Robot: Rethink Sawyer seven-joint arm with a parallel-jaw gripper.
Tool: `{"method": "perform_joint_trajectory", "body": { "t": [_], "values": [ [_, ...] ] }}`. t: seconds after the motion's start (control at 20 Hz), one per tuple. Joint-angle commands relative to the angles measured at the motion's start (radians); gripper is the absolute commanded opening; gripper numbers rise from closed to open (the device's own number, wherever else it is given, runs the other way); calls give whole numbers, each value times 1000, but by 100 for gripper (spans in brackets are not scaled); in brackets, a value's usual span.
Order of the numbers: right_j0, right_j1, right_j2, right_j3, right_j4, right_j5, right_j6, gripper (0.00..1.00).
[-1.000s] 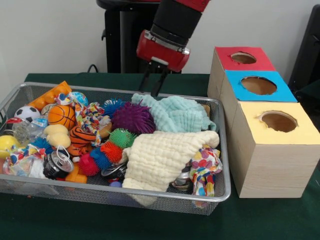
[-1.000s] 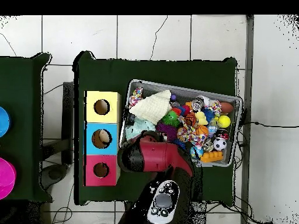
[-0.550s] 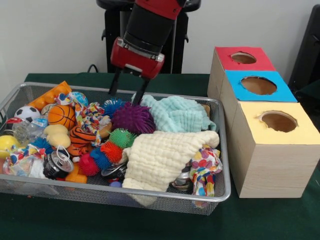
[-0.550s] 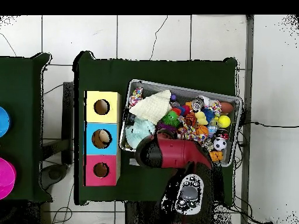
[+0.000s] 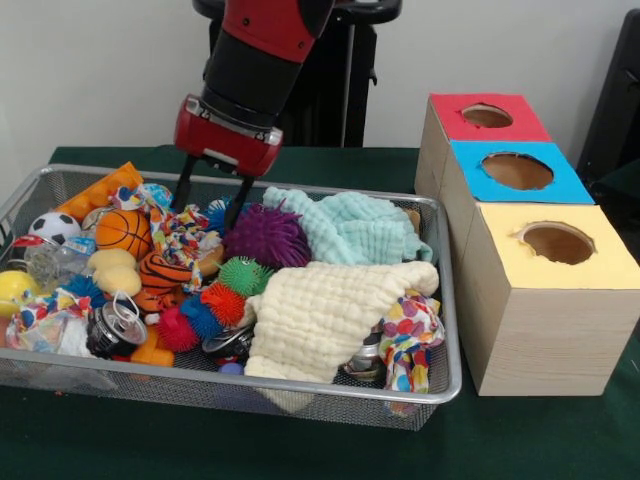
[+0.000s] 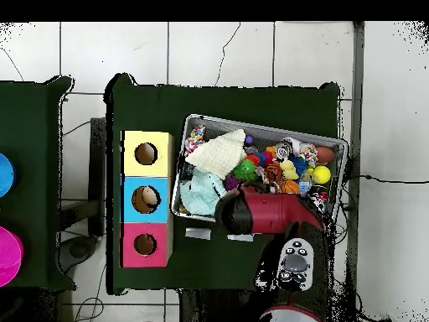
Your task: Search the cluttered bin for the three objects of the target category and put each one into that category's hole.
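Note:
My gripper [image 5: 210, 203] hangs open over the far side of the wire bin [image 5: 447, 300], its fingers empty, just above a blue spiky ball [image 5: 220, 212] and left of a purple spiky ball [image 5: 268, 236]. The bin holds a mint cloth [image 5: 352, 226], a cream cloth [image 5: 320, 310], a basketball [image 5: 123, 232], a striped orange ball [image 5: 160, 272], green [image 5: 243, 275] and red [image 5: 222, 303] spiky balls and a soccer ball [image 5: 54, 226]. To the right stand three boxes with a red hole [image 5: 487, 116], a blue hole [image 5: 517, 170] and a yellow hole [image 5: 557, 243]. In the overhead view the red arm [image 6: 268, 212] covers the gripper.
An orange block [image 5: 100, 195], a yellow ball [image 5: 14, 290], a tin can [image 5: 115, 327] and a patterned cloth [image 5: 408, 335] crowd the bin too. From above, the boxes [image 6: 146, 199] sit left of the bin [image 6: 336, 144]; something tan lies inside the blue box's hole.
In the front view the gripper has swung left along the bin's far side, from above the mint cloth to above the spiky balls, and dropped a little. It stays open.

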State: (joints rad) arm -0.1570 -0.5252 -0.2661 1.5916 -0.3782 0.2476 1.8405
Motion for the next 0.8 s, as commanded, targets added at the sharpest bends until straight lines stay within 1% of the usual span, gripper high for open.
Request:
{"method": "perform_joint_trajectory", "body": {
  "t": [0.05, 0.4, 0.6, 0.8],
  "values": [
    [-58, 64, 144, -81, -104, -57, -56, 100],
    [-96, 104, 175, -105, -152, -75, -29, 100],
    [-123, 149, 199, -123, -147, -54, -19, 100],
    [-124, 174, 186, -127, -151, -55, -3, 100]
  ]
}}
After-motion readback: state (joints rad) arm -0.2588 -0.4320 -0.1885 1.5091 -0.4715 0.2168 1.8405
